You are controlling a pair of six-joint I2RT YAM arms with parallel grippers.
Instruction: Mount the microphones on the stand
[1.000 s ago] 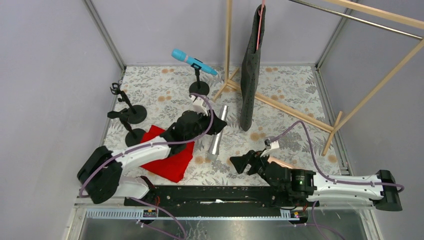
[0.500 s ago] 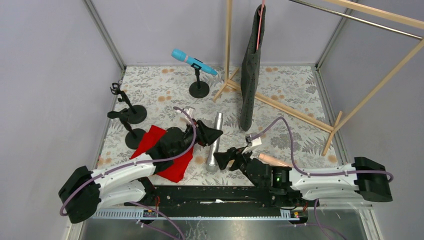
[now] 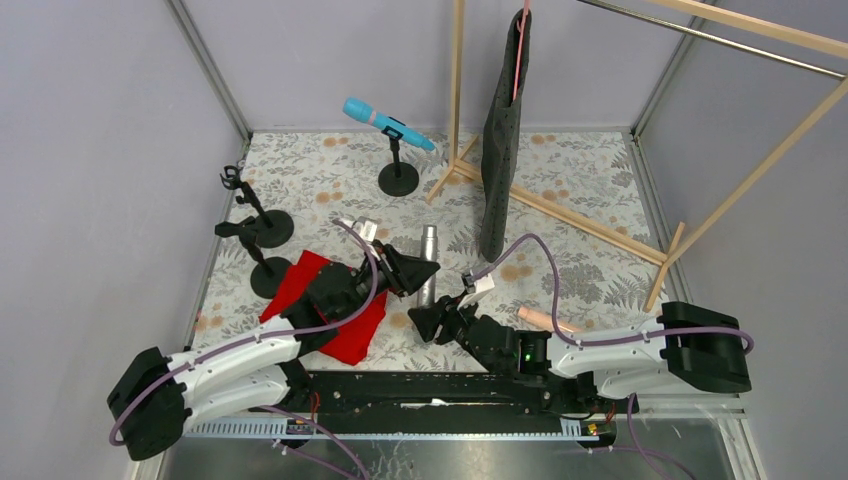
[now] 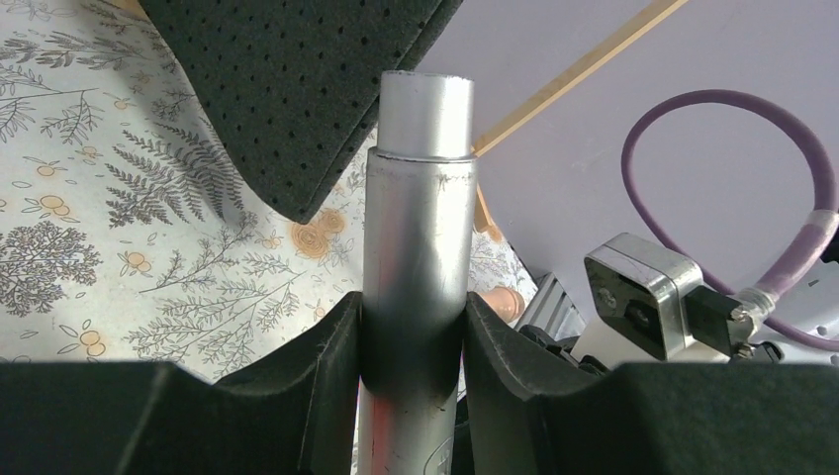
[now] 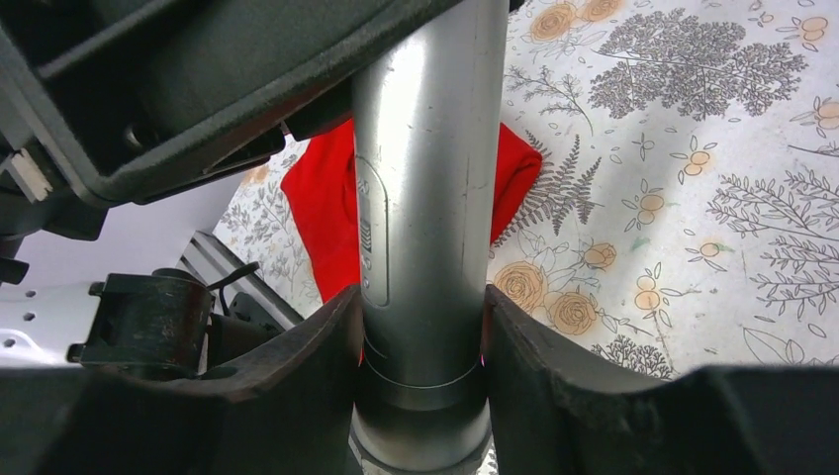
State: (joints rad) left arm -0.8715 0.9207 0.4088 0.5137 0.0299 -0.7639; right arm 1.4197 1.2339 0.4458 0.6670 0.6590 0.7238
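While the left end effector (image 3: 428, 270) and right end effector (image 3: 424, 322) both clamp the silver mic (image 3: 430, 245), just beside the red cloth (image 3: 300, 278), this looks like a handover; next, one must release so the other can carry it to a stand (image 3: 268, 228).

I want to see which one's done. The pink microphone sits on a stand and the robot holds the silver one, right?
No: the top view shows the blue microphone on the stand. The pink microphone lies on the table.

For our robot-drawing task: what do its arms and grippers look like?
The left arm and right arm have white shells, black joints and a looping purple cable each. The left gripper and right gripper are black with two wedge-shaped fingers.
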